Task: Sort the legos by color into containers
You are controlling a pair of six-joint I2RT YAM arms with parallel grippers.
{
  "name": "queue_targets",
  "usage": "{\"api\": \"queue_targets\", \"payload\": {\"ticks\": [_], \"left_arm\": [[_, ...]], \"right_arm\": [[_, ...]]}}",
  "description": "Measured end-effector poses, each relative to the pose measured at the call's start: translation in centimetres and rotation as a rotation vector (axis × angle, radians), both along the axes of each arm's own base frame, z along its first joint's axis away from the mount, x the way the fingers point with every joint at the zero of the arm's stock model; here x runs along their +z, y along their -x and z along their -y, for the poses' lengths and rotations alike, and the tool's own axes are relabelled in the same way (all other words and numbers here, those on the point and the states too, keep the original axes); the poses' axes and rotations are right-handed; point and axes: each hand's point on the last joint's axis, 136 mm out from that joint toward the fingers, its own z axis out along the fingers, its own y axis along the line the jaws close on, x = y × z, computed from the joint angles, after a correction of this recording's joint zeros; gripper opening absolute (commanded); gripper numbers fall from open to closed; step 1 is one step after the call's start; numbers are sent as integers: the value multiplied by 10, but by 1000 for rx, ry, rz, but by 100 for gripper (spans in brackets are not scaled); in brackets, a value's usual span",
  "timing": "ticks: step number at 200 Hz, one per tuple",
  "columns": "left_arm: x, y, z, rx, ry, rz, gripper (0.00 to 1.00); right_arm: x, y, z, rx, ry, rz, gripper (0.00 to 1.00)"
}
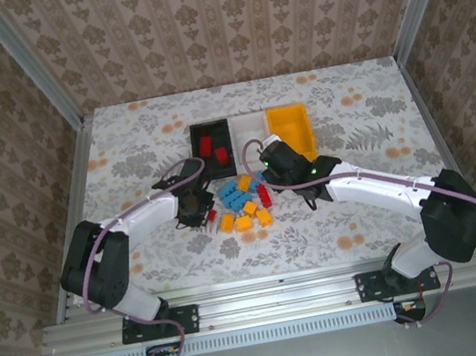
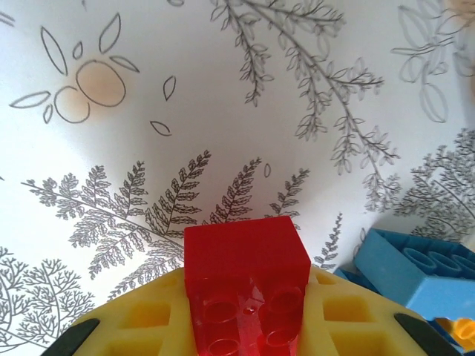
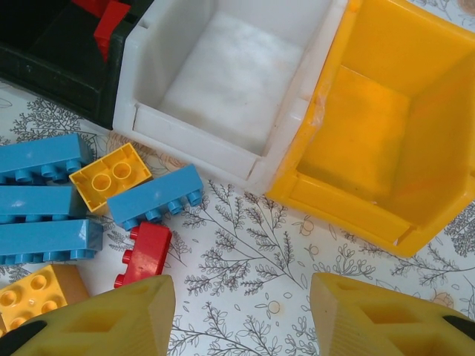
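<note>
Floral tabletop (image 1: 139, 140), left pincer (image 2: 249, 326) low, clamped on red lego (image 2: 245, 256) — right pincer (image 3: 243, 297) apart, hovering

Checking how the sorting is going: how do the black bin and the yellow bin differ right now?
The black bin holds red bricks; the yellow bin is empty. The black bin sits at the left end of the row, the yellow bin at the right end, with the white bin between them. Both are open-topped rectangles of about the same size.
</note>
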Motion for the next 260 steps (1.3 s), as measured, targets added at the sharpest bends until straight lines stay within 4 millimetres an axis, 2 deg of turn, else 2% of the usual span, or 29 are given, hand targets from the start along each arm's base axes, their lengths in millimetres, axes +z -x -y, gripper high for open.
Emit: {"api": "queue_targets", "payload": {"ticks": [33,54,72,99,118,133,156,180,207,226,260], "left_arm": [[6,-4,-3,-24,-22,31,25],[23,-17,-1,-61,-43,82,25],[56,-43,10,-110,-39,182,26],[115,-94,29,-188,-36,356,26],[134,-126,38,-251,-83,427,25],[133,-146,43,-306,-138,445,26],[117,-173,49,-401,-235,428,26],[100,-192,57,-492,-301,405,26],[83,-200,62,-568,-343,374,34],[73,-200,61,-604,-366,350,36],[70,-198,57,-634,-399,330,37]], "right_arm": [[1,-1,-1,2,-5,3,52],[2,-1,-2,2,-10,8,52],[2,-2,-2,2,-13,11,52],[2,-2,-2,1,-14,11,52],[-2,-1,-1,-1,-12,6,53],[-5,1,0,-1,-6,-1,52],[-9,3,2,-3,-3,-9,52],[-10,3,1,-6,-9,-11,52],[-10,3,1,-9,-14,-9,53],[-12,3,2,-9,-13,-10,53],[-12,3,2,-9,-13,-10,53]]}}
